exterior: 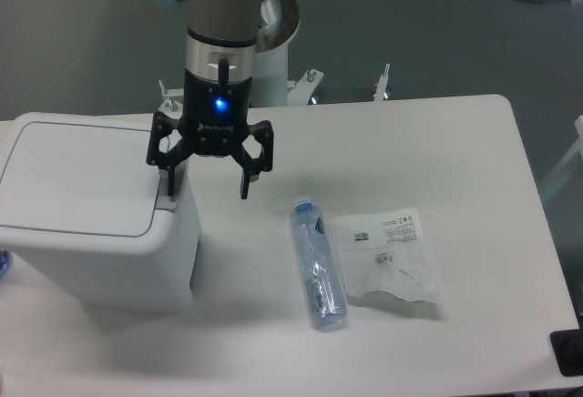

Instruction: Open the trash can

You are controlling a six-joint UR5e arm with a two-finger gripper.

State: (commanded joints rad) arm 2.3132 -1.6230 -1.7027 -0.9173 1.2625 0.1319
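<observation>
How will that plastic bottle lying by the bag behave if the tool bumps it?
The plastic bottle lies on its side on the table, so it would probably roll sideways, toward the clear bag or the trash can. It looks clear and mostly empty, so it is likely light and easily dented.

A white bench (437, 142) with rounded corners carries a clear plastic bottle (317, 263) lying on its side, its length running roughly front to back. Just beside the bottle, on its right, lies a flat clear plastic bag (387, 256) with a white printed label and small items inside, too small to make out. Beyond the bench's far edge is grey floor (410, 24).
</observation>
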